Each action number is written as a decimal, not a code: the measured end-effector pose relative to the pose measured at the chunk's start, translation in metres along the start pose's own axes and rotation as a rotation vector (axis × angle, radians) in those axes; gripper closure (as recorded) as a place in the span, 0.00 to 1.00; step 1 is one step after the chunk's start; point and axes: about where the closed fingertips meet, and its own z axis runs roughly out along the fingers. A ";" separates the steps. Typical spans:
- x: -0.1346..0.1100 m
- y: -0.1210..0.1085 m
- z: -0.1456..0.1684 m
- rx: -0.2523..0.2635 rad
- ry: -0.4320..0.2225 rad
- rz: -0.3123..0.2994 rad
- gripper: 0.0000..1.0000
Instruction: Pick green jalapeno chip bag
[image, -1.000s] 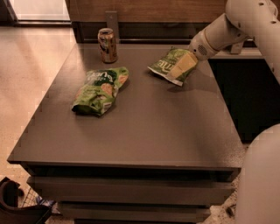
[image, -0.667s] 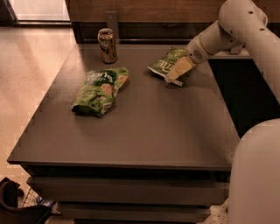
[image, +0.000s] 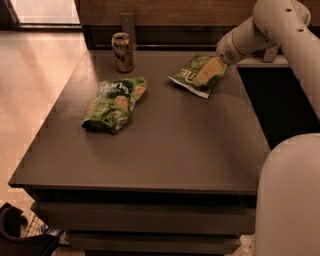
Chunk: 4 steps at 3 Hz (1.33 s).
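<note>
The green jalapeno chip bag (image: 189, 75) is flat and dark green with white lettering and a pale edge strip. It lies at the back right of the dark table (image: 165, 145). My gripper (image: 208, 71) comes in from the right and sits on the right part of this bag, covering it there. The white arm (image: 250, 35) reaches down to it from the upper right.
A bulkier, lighter green chip bag (image: 114, 104) lies left of centre. A soda can (image: 123, 52) stands at the back left. A dark counter (image: 280, 100) adjoins the table's right side. The robot's white body (image: 290, 200) fills the lower right. The floor is on the left.
The arm has shifted its pose above the table while the gripper stayed on the jalapeno bag. The bag has hardly moved.
</note>
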 end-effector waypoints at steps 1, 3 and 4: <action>0.005 -0.003 0.009 -0.015 -0.011 0.012 0.00; 0.015 0.005 0.026 -0.067 -0.007 0.043 0.33; 0.015 0.006 0.028 -0.070 -0.006 0.043 0.65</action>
